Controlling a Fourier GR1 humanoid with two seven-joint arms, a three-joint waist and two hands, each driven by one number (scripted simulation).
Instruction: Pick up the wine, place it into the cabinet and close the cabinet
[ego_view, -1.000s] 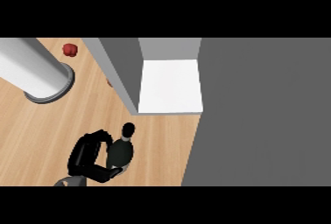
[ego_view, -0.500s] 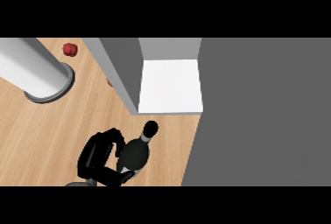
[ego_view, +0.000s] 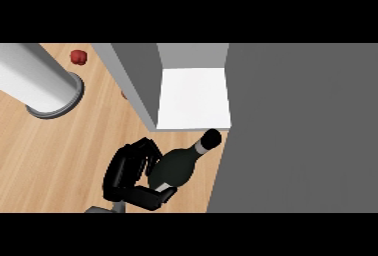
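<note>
Fingers of the hand (ego_view: 133, 172) are curled tight around the wine (ego_view: 177, 167), thumb wrapped under the bottle's base, so the dark body is clasped and partly hidden. Which hand it is I cannot tell; only 1 shows. It sits low over the wooden counter (ego_view: 59, 160), just below the cabinet (ego_view: 193, 97), wrist toward the lower edge. The bottle is tilted, its neck and cap pointing up and right, the cap just short of the cabinet's white open shelf.
</note>
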